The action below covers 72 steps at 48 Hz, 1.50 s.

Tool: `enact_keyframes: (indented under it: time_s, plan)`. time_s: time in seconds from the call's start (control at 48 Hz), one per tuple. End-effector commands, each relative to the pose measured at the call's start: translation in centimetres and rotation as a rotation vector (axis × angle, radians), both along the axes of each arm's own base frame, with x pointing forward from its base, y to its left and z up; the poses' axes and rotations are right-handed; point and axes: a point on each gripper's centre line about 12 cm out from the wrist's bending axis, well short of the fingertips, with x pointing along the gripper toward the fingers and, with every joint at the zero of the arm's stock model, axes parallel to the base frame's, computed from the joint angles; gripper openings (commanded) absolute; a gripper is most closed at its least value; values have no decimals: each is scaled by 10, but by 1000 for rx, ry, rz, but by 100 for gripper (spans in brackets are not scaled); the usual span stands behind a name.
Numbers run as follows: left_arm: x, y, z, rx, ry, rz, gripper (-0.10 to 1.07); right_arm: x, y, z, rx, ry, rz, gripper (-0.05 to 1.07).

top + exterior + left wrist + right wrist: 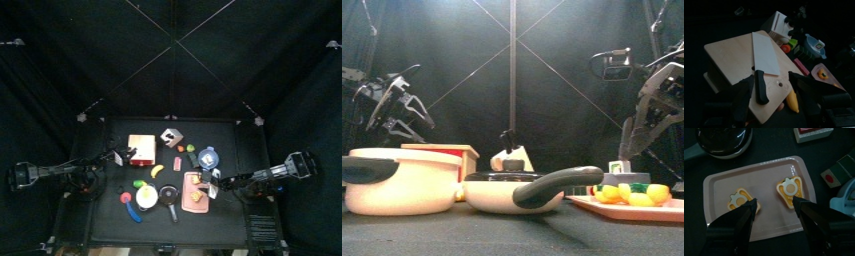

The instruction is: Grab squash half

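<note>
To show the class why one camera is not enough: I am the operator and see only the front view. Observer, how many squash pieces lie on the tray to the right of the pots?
Observer: Two. The right wrist view shows one squash half and the other squash half lying apart on the pink tray.
Operator: Is the right end effector gripping either?
Observer: No. The right end effector hangs above the tray, jaws wide apart, holding nothing.
Operator: And the left arm?
Observer: The left end effector is over a cutting board with a knife lying on it.
</note>
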Motion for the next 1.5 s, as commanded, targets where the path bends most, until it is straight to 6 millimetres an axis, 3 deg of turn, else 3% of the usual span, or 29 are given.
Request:
enact_keyframes:
  time_s: [0.0,0.271,0.458,0.604,0.917,1.125,1.479]
  plan:
    - [5,3,9,22,-24,-1,92,5,0,8,0,-27,3,92]
    - [11,-6,21,110,-31,-86,92,5,-8,8,-54,23,-57,92]
    - [28,-29,35,252,-16,-278,92,11,-8,8,-68,44,-68,92]
    - [39,-49,44,373,-8,-425,92,12,-10,-3,-70,94,-91,92]
    - [50,-84,47,563,-6,-661,92,27,-8,-9,-90,129,-84,92]
    - [67,-89,44,607,-9,-717,92,28,-12,-16,-121,175,-108,92]
    - [104,-89,23,562,65,-760,92,39,-12,-22,-140,206,-111,92]
